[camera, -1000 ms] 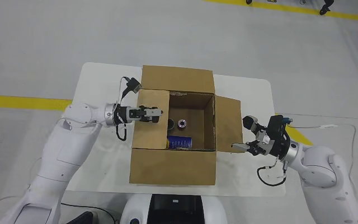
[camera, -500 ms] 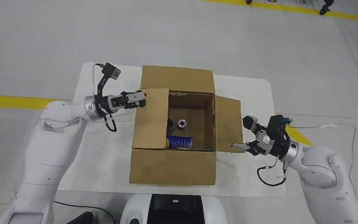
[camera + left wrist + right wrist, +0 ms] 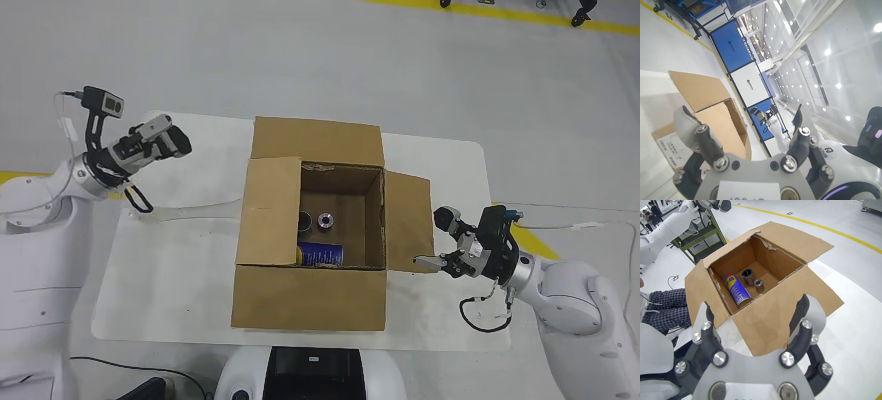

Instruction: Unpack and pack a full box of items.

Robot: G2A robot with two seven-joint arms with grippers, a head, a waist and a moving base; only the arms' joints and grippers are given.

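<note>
Pegging the right gripper (image 3: 754,301), hanging fingers-apart just outside the cardboard box (image 3: 310,298), as nearer, with the blue spray can (image 3: 738,291) lying flat on the box floor, base end pointing its way, and the left gripper (image 3: 741,108), fingers spread too, hovering well off.

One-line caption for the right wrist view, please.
Open right gripper beside an open cardboard box holding a lying spray can, a large metal cylinder and a small metal cylinder.
</note>
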